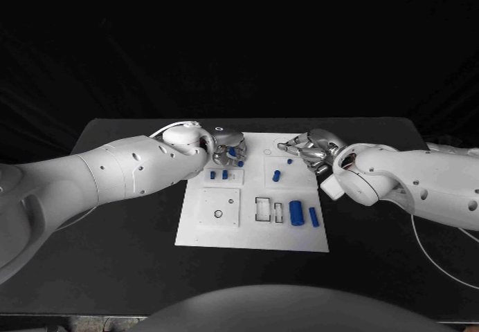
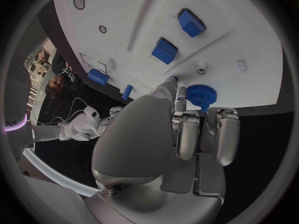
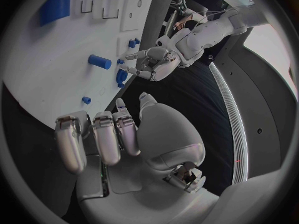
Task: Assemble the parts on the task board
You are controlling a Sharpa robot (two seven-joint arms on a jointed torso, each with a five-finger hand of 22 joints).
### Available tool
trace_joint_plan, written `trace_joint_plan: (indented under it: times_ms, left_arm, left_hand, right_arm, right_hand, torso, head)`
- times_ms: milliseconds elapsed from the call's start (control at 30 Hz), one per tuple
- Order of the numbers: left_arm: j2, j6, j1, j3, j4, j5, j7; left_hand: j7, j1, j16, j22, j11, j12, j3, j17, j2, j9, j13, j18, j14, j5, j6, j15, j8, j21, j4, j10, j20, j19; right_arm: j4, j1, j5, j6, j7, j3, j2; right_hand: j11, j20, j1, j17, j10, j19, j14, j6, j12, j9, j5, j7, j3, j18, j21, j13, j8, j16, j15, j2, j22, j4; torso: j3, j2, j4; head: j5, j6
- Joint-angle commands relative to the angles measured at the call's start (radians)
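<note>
Task board (image 1: 255, 228) mid-table, long axis 12–6 | left wrist view: left hand (image 2: 187, 129) fingertips touch blue gear (image 2: 199, 95), grip unclear | right hand (image 1: 311, 147) at board's 1 o'clock, fingers curled, empty | blue cylinder (image 1: 295, 211) lies 12–6

The task board (image 1: 255, 235) is white, on a black table (image 1: 120, 263). The parts are blue: a gear (image 2: 200, 94), two blocks (image 2: 165, 51), a large cylinder (image 1: 295, 211) and a slim peg (image 1: 314, 217). Both arms are white, with the left hand (image 1: 226, 147) and right hand (image 1: 309, 147) silver.
</note>
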Motion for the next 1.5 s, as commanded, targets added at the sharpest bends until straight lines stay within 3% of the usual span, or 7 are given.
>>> trace_joint_plan:
  times_ms: [33, 833, 1000, 1333, 1500]
  left_arm:
    - [0.007, 0.022, -0.001, 0.001, -0.001, -0.005, 0.005]
    - [0.012, 0.046, -0.002, 0.0, -0.004, -0.016, -0.018]
    - [0.011, 0.048, -0.002, 0.0, -0.003, -0.017, -0.02]
    - [0.013, 0.058, -0.002, 0.0, -0.006, -0.034, -0.026]
    - [0.015, 0.053, -0.002, 0.0, -0.009, -0.051, -0.026]
  left_hand:
    - [-0.001, 0.0, -0.002, 0.263, -0.007, -0.001, 0.006, 0.247, 0.006, -0.001, 0.0, -0.008, 0.1, -0.006, 0.003, -0.007, 0.001, 0.002, 0.001, -0.002, -0.004, 0.105]
    - [0.003, 0.003, -0.004, 0.263, -0.005, -0.002, 0.013, 0.243, -0.003, -0.008, -0.001, -0.008, 0.098, -0.007, -0.005, -0.005, -0.002, 0.002, -0.001, -0.006, -0.005, 0.105]
    - [0.003, 0.003, -0.003, 0.263, -0.004, -0.001, 0.021, 0.245, 0.002, -0.01, 0.0, -0.008, 0.099, -0.006, -0.005, -0.004, 0.0, 0.002, 0.0, -0.004, -0.005, 0.105]
    - [0.005, 0.009, 0.002, 0.263, -0.007, 0.014, 0.047, 0.255, 0.012, -0.014, 0.002, -0.008, 0.103, -0.006, 0.013, -0.005, 0.008, 0.002, -0.003, 0.042, -0.006, 0.105]
    - [0.012, 0.026, 0.007, 0.263, -0.003, 0.025, 0.063, 0.263, 0.012, -0.009, 0.004, -0.008, 0.106, -0.007, 0.055, -0.002, 0.024, 0.002, -0.01, 0.09, -0.006, 0.105]
  right_arm:
    - [-0.002, -0.001, -0.003, 0.016, -0.005, 0.0, 0.001]
    - [-0.002, -0.001, -0.004, 0.023, -0.016, 0.0, 0.003]
    - [-0.001, -0.001, -0.004, 0.024, -0.018, 0.0, 0.004]
    - [-0.001, -0.001, -0.004, 0.025, -0.019, 0.0, 0.004]
    - [-0.001, -0.001, -0.004, 0.026, -0.019, 0.0, 0.004]
  right_hand:
    - [0.005, 0.005, 0.01, 0.264, 0.105, 0.105, 0.102, -0.006, -0.005, 0.0, 0.006, 0.045, 0.001, -0.007, 0.004, 0.26, 0.006, 0.004, 0.006, -0.001, 0.263, -0.005]
    - [0.005, 0.005, 0.01, 0.264, 0.105, 0.105, 0.102, -0.006, -0.005, 0.0, 0.007, 0.045, 0.001, -0.007, 0.004, 0.26, 0.007, 0.004, 0.006, -0.001, 0.263, -0.006]
    - [0.005, 0.005, 0.01, 0.264, 0.105, 0.105, 0.102, -0.006, -0.005, 0.0, 0.007, 0.045, 0.001, -0.007, 0.004, 0.26, 0.007, 0.004, 0.006, -0.001, 0.263, -0.006]
    - [0.005, 0.005, 0.01, 0.264, 0.105, 0.105, 0.102, -0.006, -0.005, 0.0, 0.007, 0.045, 0.001, -0.007, 0.004, 0.26, 0.007, 0.004, 0.006, -0.001, 0.263, -0.006]
    - [0.005, 0.005, 0.011, 0.264, 0.105, 0.105, 0.102, -0.005, -0.005, 0.0, 0.007, 0.045, 0.001, -0.007, 0.004, 0.26, 0.007, 0.004, 0.006, -0.001, 0.263, -0.006]
  torso:
    - [-0.0004, -0.001, -0.0006]
    - [0.0002, 0.0, 0.0006]
    - [0.0005, 0.0, -0.0004]
    - [-0.0003, 0.0, -0.0004]
    - [0.0001, -0.001, -0.0011]
  head:
    - [-0.002, 0.0]
    - [-0.005, 0.0]
    - [0.002, 0.0]
    - [-0.002, 0.0]
    - [-0.003, 0.0]
